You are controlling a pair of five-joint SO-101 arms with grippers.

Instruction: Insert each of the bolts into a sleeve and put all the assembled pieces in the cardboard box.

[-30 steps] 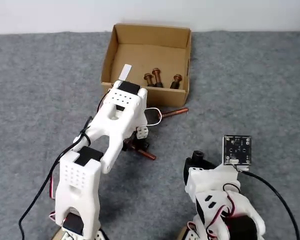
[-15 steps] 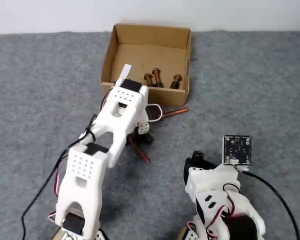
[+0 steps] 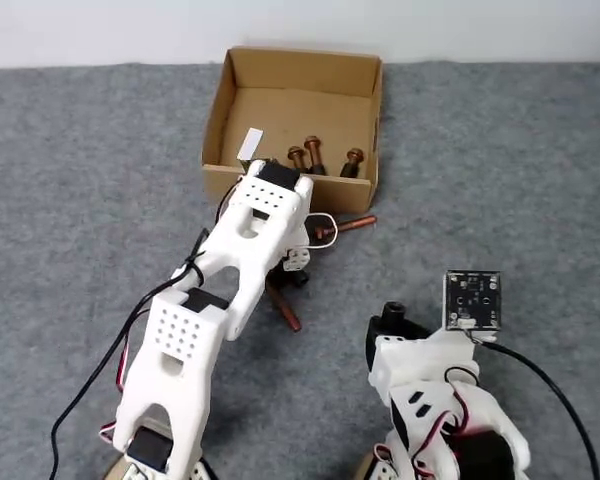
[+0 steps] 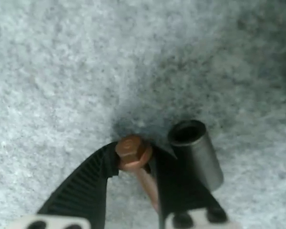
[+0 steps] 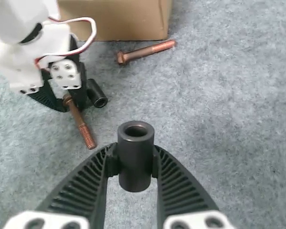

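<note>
My left gripper (image 4: 133, 156) is shut on the head of a copper bolt (image 4: 134, 151), whose shank slants down to the grey mat (image 3: 283, 306). A loose dark sleeve (image 4: 196, 151) lies right beside that bolt (image 5: 77, 120), its open end facing sideways. My right gripper (image 5: 136, 160) is shut on a second dark sleeve (image 5: 135, 155), held upright low over the mat. Another bolt (image 3: 346, 225) lies on the mat just in front of the cardboard box (image 3: 230, 110). Three assembled pieces (image 3: 325, 158) rest inside the box against its front wall.
The left arm (image 3: 230, 270) stretches from the near left edge up to the box front. The right arm (image 3: 440, 400) sits at the near right with a small black board (image 3: 472, 300) above it. Grey mat lies open on the far left and right.
The left arm has shifted a little right and toward the box. Its bolt has swung from lying sideways to pointing toward the near edge. The right arm has stayed put.
</note>
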